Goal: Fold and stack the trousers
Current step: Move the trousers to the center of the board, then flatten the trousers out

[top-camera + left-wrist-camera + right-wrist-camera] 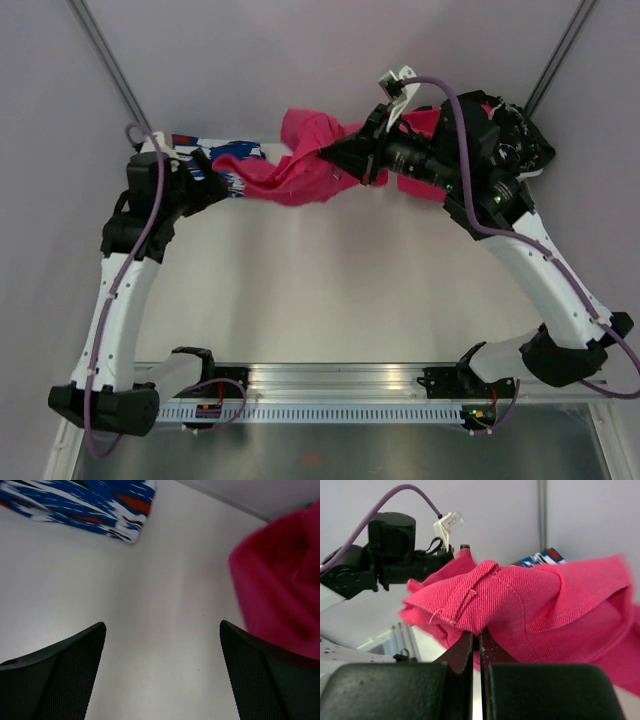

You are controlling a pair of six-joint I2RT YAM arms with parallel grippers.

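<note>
Two pincers, one busy: we've got the right gripper (480, 640) clamped on a bunched seam of the trousers (545, 600), whose length trails towards the nearer left gripper (162, 624), jaws wide apart, pink cloth just to its right.

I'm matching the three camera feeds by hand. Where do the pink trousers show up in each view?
Top external: the trousers are bunched at upper centre, between the two arms.
Left wrist: the trousers are a blurred mass at the right edge.
Right wrist: the trousers fill centre and right, pinched in the right gripper.
Shared landmark: the patterned garment, visible in all three.
</note>
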